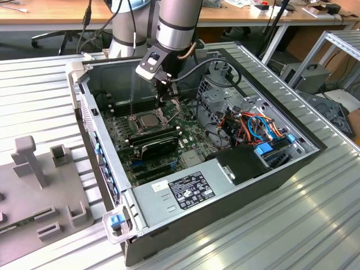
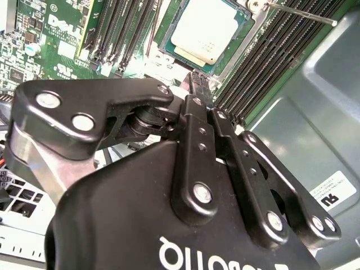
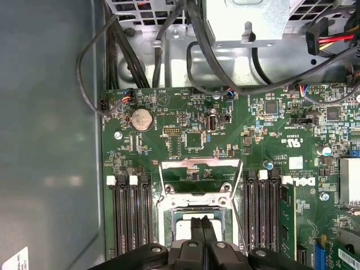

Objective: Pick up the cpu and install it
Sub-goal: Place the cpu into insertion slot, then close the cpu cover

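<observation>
The cpu lies flat in its socket on the green motherboard inside the open computer case; its silver top also shows in both wrist views. The hinged socket frame stands open beside it. My gripper hangs just above the socket's far edge, and its black fingers are pressed together with nothing between them. The fingertips are close over the chip's edge; whether they touch it I cannot tell.
Black memory slots flank the socket on both sides. A thin socket lever sticks up nearby. Cables and a drive cage crowd the exterior view's right, with the power supply at the near wall.
</observation>
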